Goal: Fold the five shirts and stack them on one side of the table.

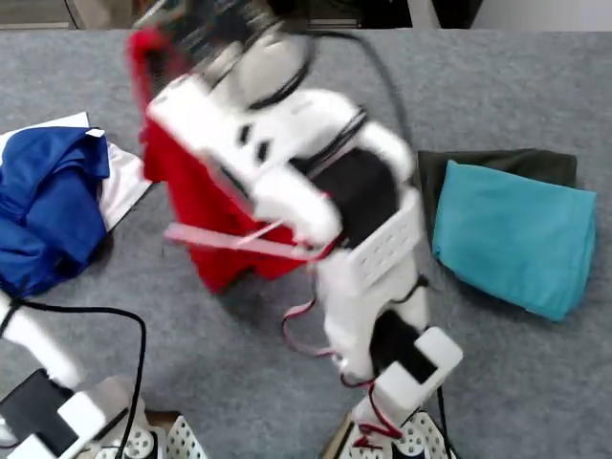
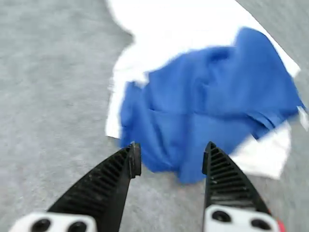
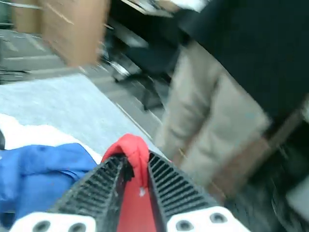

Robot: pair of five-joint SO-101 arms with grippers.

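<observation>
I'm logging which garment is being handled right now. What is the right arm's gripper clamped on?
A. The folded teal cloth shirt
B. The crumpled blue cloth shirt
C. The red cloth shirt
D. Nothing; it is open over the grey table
C: in the right wrist view, the right gripper has a fold of the red cloth shirt pinched between its black ridged fingers, and the high view shows that shirt hanging lifted off the table.

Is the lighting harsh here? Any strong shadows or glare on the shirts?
High view: only soft, faint shadows on the table beside the red shirt and teal shirt, suggesting diffuse light. Left wrist view: the white shirt glares nearly featureless under the blue shirt.
</observation>
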